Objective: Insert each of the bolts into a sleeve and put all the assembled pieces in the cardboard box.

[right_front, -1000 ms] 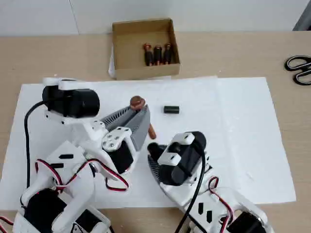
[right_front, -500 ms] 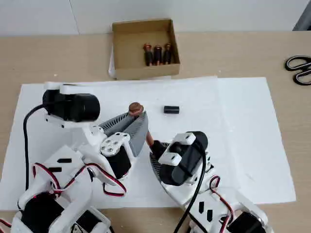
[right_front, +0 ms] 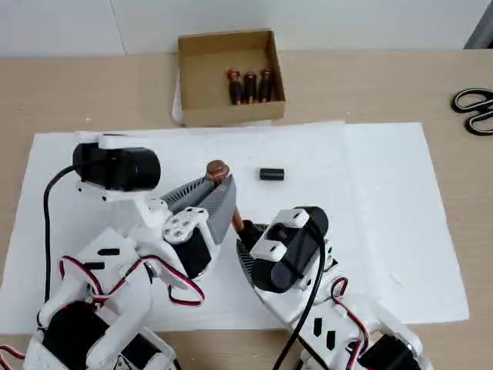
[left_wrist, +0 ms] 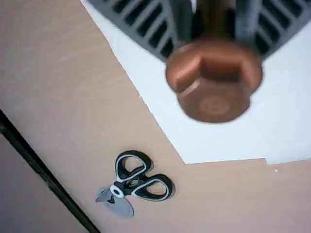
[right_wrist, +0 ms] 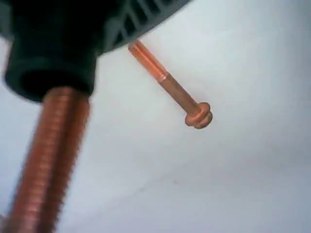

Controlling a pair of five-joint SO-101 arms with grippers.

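pale wooden table (right_front: 385, 85) runs under everything, with a white foam sheet (right_front: 370, 216) spread across its middle and both my arms standing at its near edge. my left gripper (right_front: 219, 181) is pinched on a copper hex-head bolt (right_front: 216, 169) just below the head. in the left wrist view that head sticks out past the grey ribbed fingers (left_wrist: 146, 19), which press on the shank from both sides. the bolt is lifted off the sheet and slants from its head toward my right arm.

my right gripper (right_front: 245, 233) is clamped around a black cylindrical sleeve (right_wrist: 48, 68). in the right wrist view the bolt's threaded end meets the sleeve's open mouth — whether it is inside i cannot tell. beyond it a second copper bolt (right_wrist: 170, 90) lies flat on the foam, one end hidden behind my right gripper.

a loose black sleeve (right_front: 271, 174) lies on its side on the sheet, near the held bolt's head but apart from it. at the sheet's far edge sits an open brown cardboard box (right_front: 225, 36). it holds three sleeved bolts (right_front: 250, 85) side by side near its right wall. black-handled scissors (right_front: 474, 108) lie on the bare wood at the far right — well apart from the box.
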